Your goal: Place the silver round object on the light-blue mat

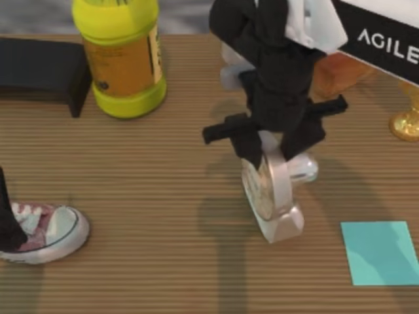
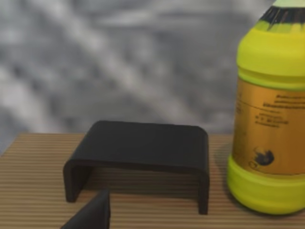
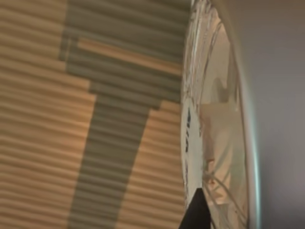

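The silver round object hangs on edge above the table's middle, its beige face turned to the left and its flared foot toward the front. My right gripper comes down from above and is shut on its top rim. In the right wrist view the disc fills the right half of the frame beside one dark fingertip. The light-blue mat lies flat at the front right, apart from the disc and to its right. My left gripper is parked at the left edge, and one finger shows well off to the side.
A yellow bottle and a black bracket stand at the back left. A white sneaker lies at the front left. An orange-brown block, a gold item and a pale grey object sit at the back.
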### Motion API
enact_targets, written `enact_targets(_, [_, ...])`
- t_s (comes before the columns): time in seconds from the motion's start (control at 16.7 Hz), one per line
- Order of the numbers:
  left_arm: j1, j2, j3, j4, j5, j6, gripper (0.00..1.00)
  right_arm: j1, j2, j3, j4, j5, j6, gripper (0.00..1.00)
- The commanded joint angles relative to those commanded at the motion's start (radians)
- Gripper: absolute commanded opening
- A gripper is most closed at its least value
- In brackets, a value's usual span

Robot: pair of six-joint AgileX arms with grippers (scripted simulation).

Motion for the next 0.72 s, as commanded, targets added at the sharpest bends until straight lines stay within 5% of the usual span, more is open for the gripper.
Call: enact_targets(0.72, [0.000,0.000,0.000,0.000,0.000,0.000,1.00,-0.022,-0.037,0.025,-0.116,-0.016,-0.106,0.00])
